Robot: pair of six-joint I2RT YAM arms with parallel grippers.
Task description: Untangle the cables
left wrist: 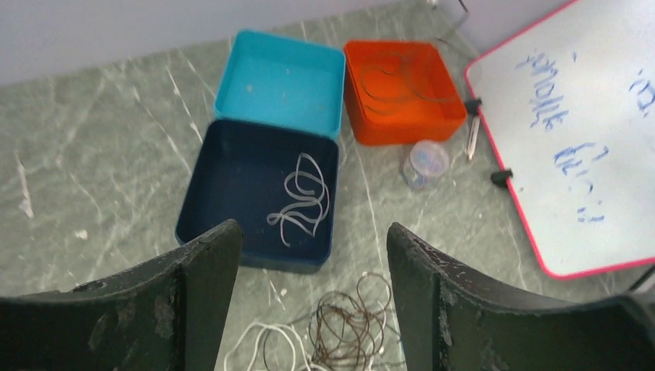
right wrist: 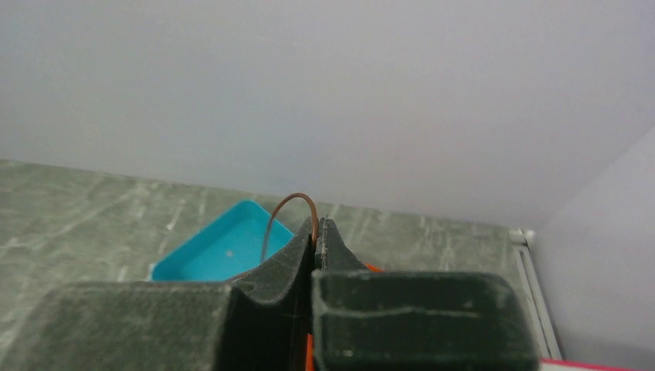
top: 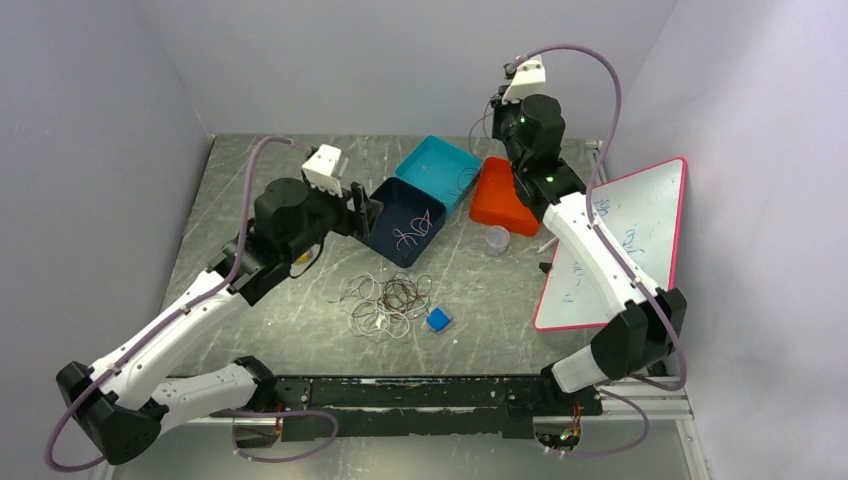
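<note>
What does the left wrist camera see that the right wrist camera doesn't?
Only the left wrist view: the open left gripper, a navy tray holding a whitish cable, the tangled cables and a whiteboard. Only the right wrist view: the right gripper shut on a brown cable that loops above its fingers. Both: the light blue tray and the grey table.

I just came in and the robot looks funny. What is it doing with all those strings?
It is sorting out a tangled pile of cables lying on the table between its arms. The left pincer hangs open by the dark blue tray, where one whitish cable lies. The right pincer is shut on a thin brown cable, held up high near the teal tray.
</note>
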